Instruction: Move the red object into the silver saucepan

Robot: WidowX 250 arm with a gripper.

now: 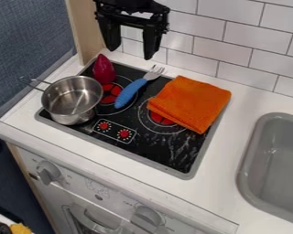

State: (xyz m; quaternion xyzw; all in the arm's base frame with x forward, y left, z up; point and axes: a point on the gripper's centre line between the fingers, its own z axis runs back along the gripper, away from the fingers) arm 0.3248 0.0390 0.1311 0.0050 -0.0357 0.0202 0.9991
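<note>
red object (104,71) sits below parted, downward-pointing jaws

Nothing can be read: the tiny marks (99,186) beside the gray knobs (48,172) and on the front panel (75,183) between them are too small.

At the top of the frame, left of centre, we see the robot's gripper (132,53), black all over. Its upper part is a broad, chunky block (129,5) with an uneven lower edge. Under that we make out a narrower crossbar (129,19), with small openings between bar and block where the pale wall behind comes through. Two long, flat-looking fingers (152,42) narrow towards blunt tips. Along their outer edges we notice small knobbly bumps, too small for us to tell whether they are screws.
</note>
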